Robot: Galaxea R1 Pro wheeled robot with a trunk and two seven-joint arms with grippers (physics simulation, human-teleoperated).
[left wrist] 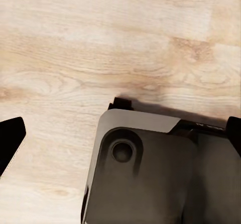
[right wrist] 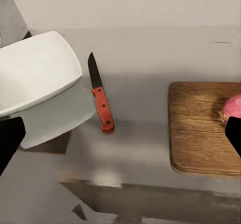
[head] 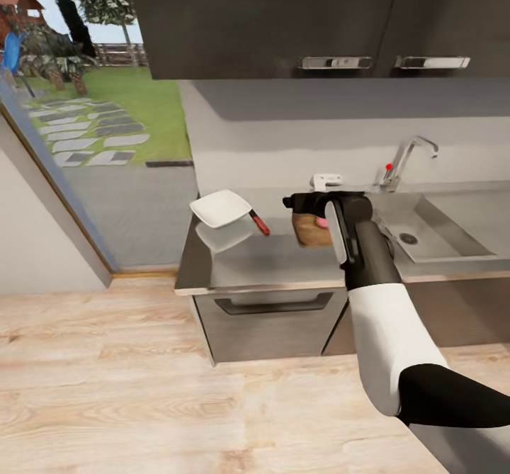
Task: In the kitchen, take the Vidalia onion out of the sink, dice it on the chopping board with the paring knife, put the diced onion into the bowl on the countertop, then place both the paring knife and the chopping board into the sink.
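The right tool [head: 301, 202] hovers above the surface [head: 283, 265] near its back edge, over the board [right wrist: 203, 128]; its fingers [right wrist: 9, 139] stand wide apart, holding nothing. The onion [right wrist: 232, 108] lies on the board. The knife [right wrist: 100, 99] lies between board and bowl [right wrist: 35, 71], close to the bowl at the surface's left end. The sink [head: 432, 237] sits toward the right end. The left tool [left wrist: 120, 133] hangs spread over the floor [left wrist: 100, 43].
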